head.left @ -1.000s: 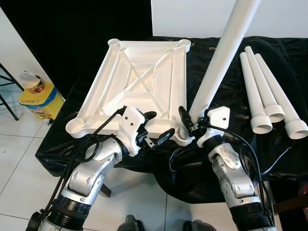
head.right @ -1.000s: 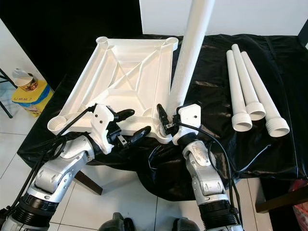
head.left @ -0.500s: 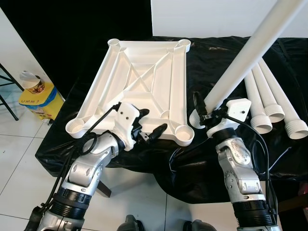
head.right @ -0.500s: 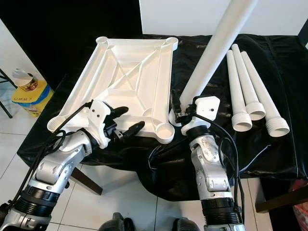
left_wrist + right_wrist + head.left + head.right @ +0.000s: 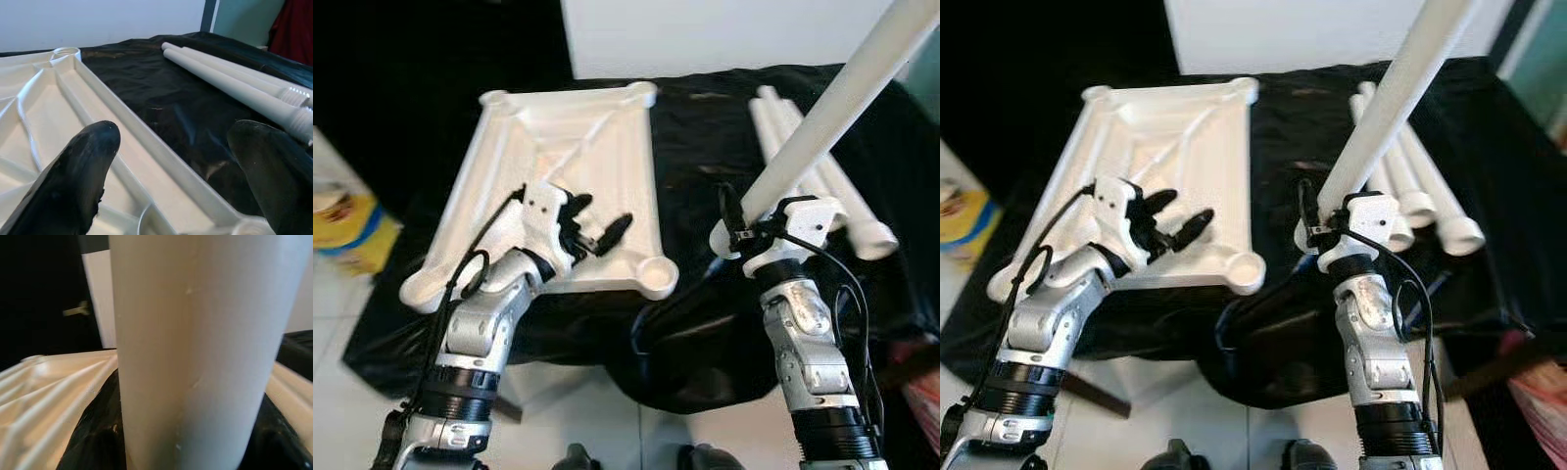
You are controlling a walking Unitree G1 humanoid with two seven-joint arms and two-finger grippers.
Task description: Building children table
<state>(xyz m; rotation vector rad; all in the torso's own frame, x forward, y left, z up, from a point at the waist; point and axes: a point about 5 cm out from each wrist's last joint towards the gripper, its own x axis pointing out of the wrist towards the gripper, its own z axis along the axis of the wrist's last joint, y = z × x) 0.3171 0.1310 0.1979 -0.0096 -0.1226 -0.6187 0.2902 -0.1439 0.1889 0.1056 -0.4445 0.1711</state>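
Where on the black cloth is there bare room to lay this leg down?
Bare black cloth lies between the upturned tabletop and the three spare legs. It is crowded near the spare legs, where the right gripper holds the leg.

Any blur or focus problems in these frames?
Both eye views are motion-smeared: edges of the tabletop and spare legs look soft. Left wrist view: black fingers defocused, legs beyond sharp. Right wrist view: held leg too close, soft.
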